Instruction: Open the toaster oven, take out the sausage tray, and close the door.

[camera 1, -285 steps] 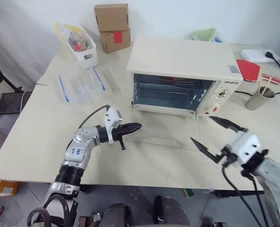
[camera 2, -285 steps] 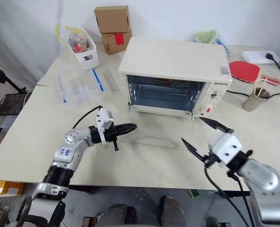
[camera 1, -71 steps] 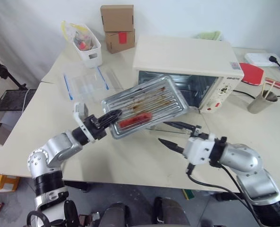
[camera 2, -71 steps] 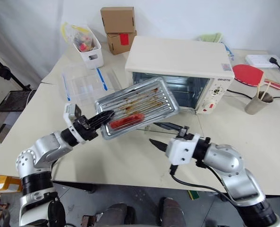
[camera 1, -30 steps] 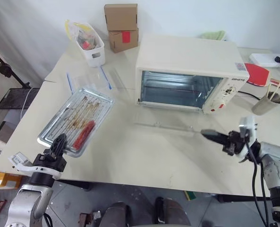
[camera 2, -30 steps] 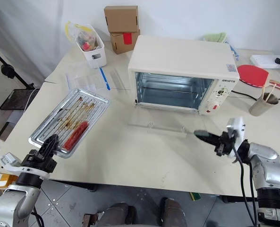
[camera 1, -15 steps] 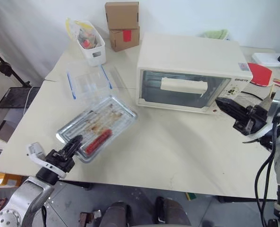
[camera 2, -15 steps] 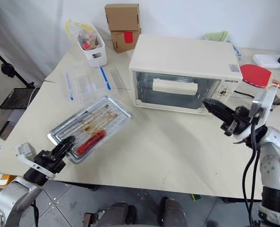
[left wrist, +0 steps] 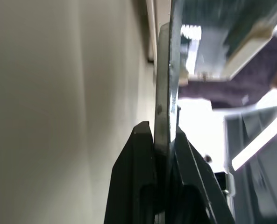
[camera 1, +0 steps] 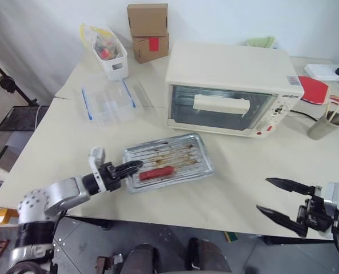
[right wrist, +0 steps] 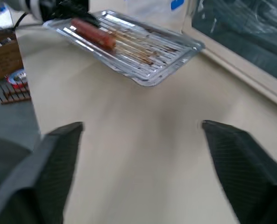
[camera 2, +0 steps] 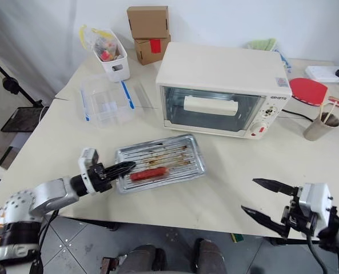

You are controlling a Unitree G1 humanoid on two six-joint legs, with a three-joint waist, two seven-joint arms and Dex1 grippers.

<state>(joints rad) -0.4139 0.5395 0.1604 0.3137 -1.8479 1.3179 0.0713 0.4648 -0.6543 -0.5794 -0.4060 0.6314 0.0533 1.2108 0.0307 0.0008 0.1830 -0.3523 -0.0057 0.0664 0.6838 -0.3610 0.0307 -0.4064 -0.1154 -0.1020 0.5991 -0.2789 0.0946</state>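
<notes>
Sausage tray is out of the toaster oven and is held just above the table in front of it, its near-left rim still pinched in the clenched left gripper; the door stands shut, so only setting down and release of the tray appear left. Right gripper hangs spread and empty at the table's near right edge. A clear plastic box, a white caddy, cardboard boxes and a paper cup lie well apart from the tray, obstructing nothing.

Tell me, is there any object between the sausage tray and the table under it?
Nothing visible. The left gripper is shut on the sausage tray at its rim, over bare table in front of the toaster oven, whose door is closed.
</notes>
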